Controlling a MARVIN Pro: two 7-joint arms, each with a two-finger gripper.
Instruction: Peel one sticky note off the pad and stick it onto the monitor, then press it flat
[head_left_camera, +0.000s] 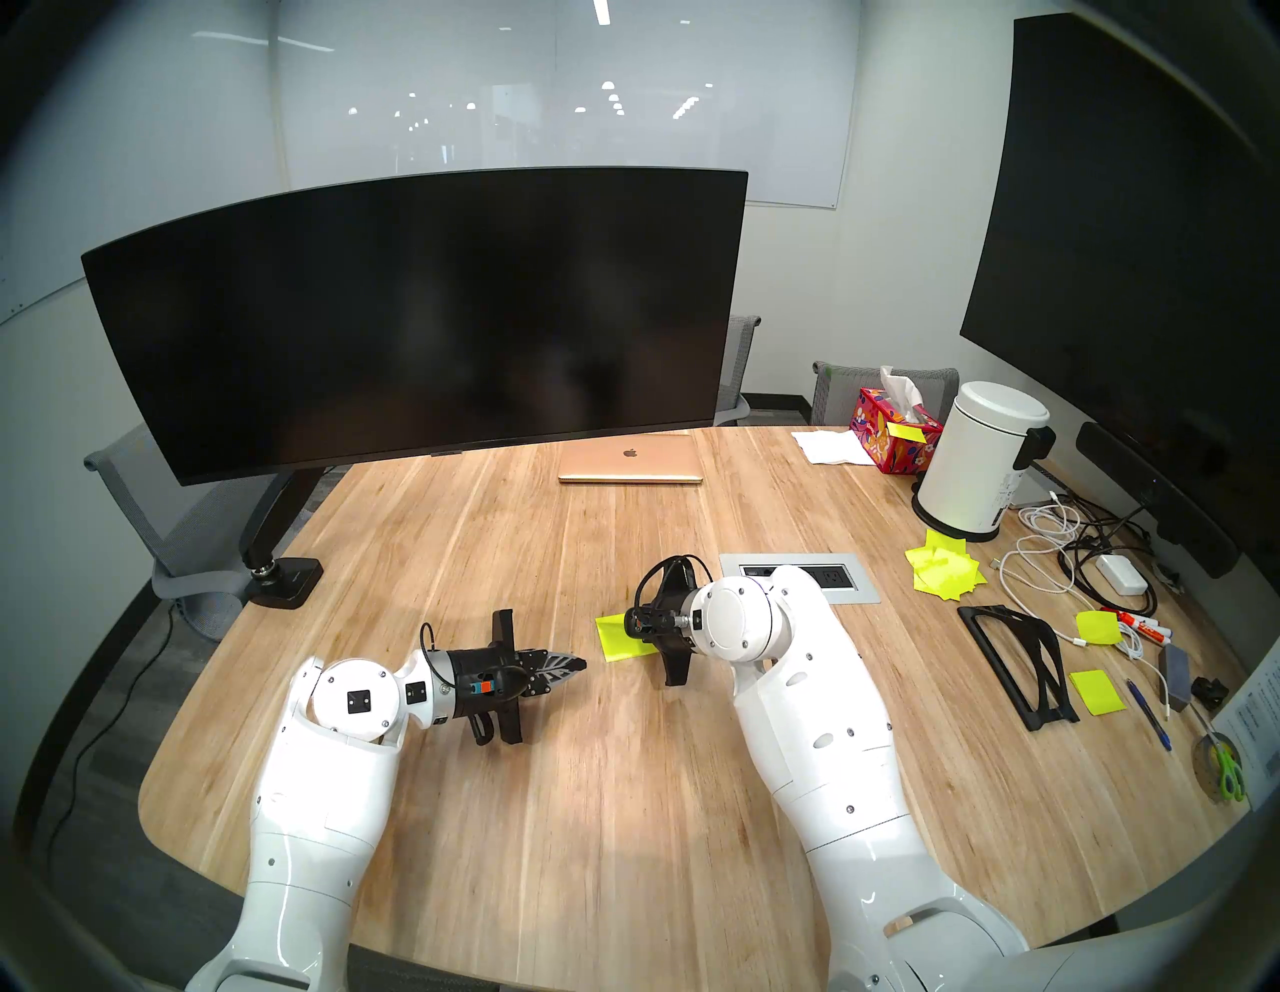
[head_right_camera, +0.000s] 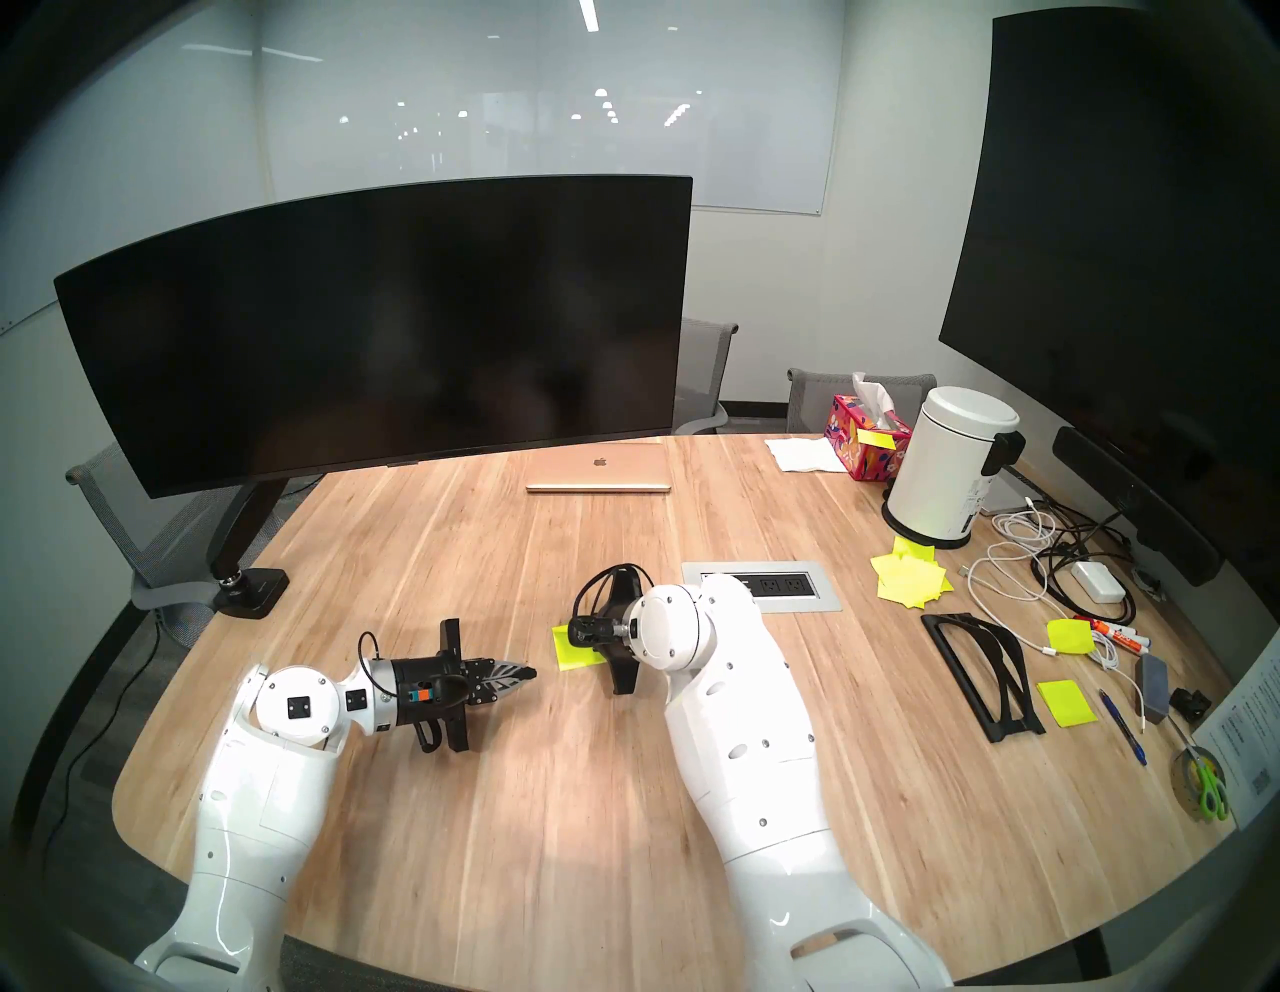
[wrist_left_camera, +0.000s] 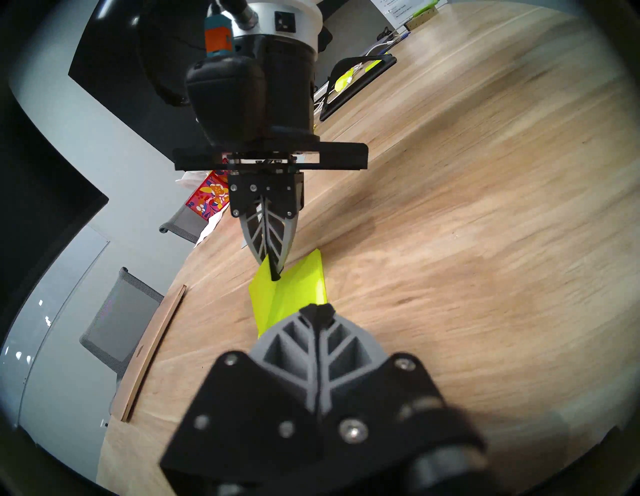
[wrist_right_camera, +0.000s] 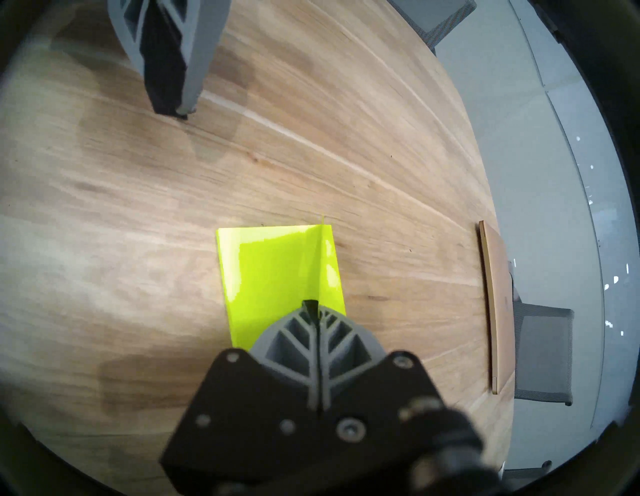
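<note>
The pad (head_left_camera: 613, 641) (wrist_right_camera: 270, 277) is a neon yellow-green square lying flat on the wooden table (head_left_camera: 554, 796), in front of the wide curved black monitor (head_left_camera: 415, 325) (head_right_camera: 374, 332). One edge of its top sticky note (wrist_right_camera: 330, 266) (wrist_left_camera: 261, 291) stands up as a flap. My right gripper (wrist_right_camera: 313, 306) (wrist_left_camera: 273, 273) points down at the pad and is shut on that flap. The left gripper (head_left_camera: 578, 666) (head_right_camera: 528, 672) (wrist_right_camera: 169, 107) is shut and holds nothing. Its tips sit low over the table, a short way left of the pad and apart from it.
A closed gold laptop (head_left_camera: 630, 461) lies under the monitor's right end. A power outlet panel (head_left_camera: 796, 578) is sunk into the table behind my right wrist. On the right are a jumble of yellow sheets (head_left_camera: 945, 571), a white bin (head_left_camera: 976, 464), a tissue box (head_left_camera: 893, 433), a black stand (head_left_camera: 1018, 665) and cables.
</note>
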